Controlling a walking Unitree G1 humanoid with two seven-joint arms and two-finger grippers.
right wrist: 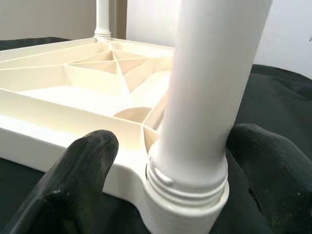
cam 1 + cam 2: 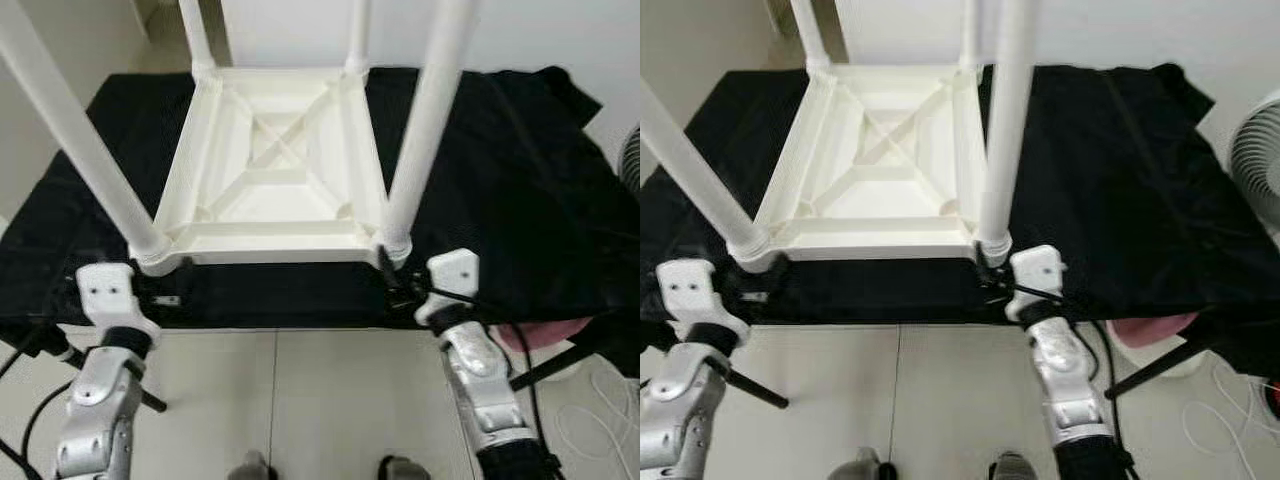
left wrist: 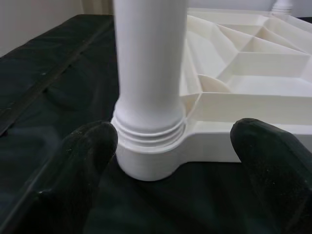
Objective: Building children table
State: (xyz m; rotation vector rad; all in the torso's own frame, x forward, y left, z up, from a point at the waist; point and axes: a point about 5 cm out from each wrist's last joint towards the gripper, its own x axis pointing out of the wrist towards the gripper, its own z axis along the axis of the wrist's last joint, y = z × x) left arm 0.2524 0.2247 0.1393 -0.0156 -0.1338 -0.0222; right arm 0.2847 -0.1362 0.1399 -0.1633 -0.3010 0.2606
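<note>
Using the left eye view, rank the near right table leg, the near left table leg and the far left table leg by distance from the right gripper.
1. Near right leg, right beside the right gripper.
2. Near left leg, across the front edge.
3. Far left leg, at the back corner.

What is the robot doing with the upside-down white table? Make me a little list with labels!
table: white table lies upside down on a black cloth, ribbed underside up
legs: four white legs stand up from its corners
left tool: left tool open around the base of the near left leg
right tool: right tool open around the base of the near right leg
leg joints: screw threads show at both near sockets
nearby: fan to the robot's right, pale floor below
</note>
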